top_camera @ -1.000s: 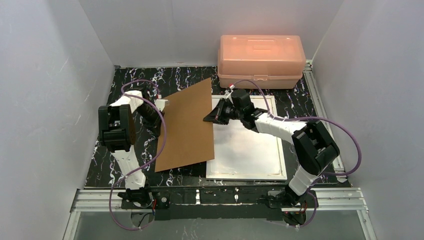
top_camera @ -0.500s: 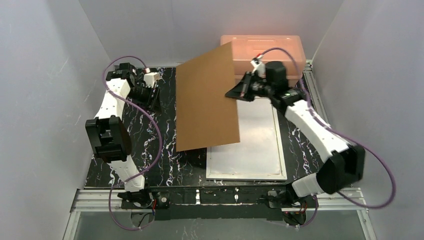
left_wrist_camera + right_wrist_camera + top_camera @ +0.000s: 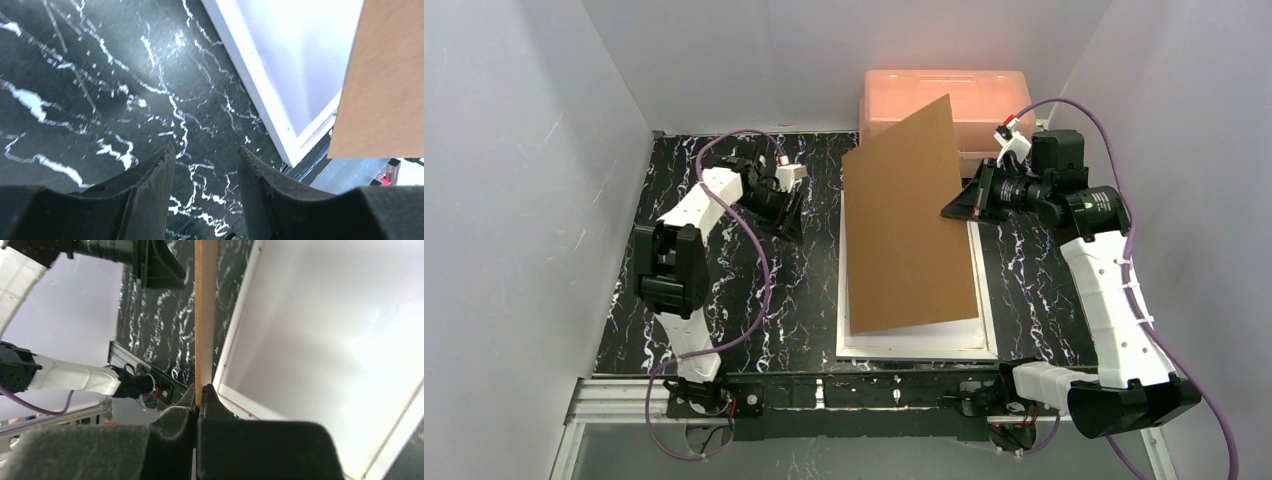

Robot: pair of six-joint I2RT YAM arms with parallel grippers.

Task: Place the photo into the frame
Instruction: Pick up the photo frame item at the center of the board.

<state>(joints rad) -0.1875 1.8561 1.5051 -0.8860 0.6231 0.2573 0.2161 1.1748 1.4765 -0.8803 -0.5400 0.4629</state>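
Top external view: right gripper (image 3: 951, 209) jaws pinch tilted backing board (image 3: 909, 230) at three o'clock; best lowered squarely onto frame (image 3: 914, 347). Left gripper (image 3: 205, 160) jaws open.

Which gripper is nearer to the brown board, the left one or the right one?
Right. The right gripper is clamped on the right edge of the brown board. The left gripper is open over the table, apart from the board's left side.
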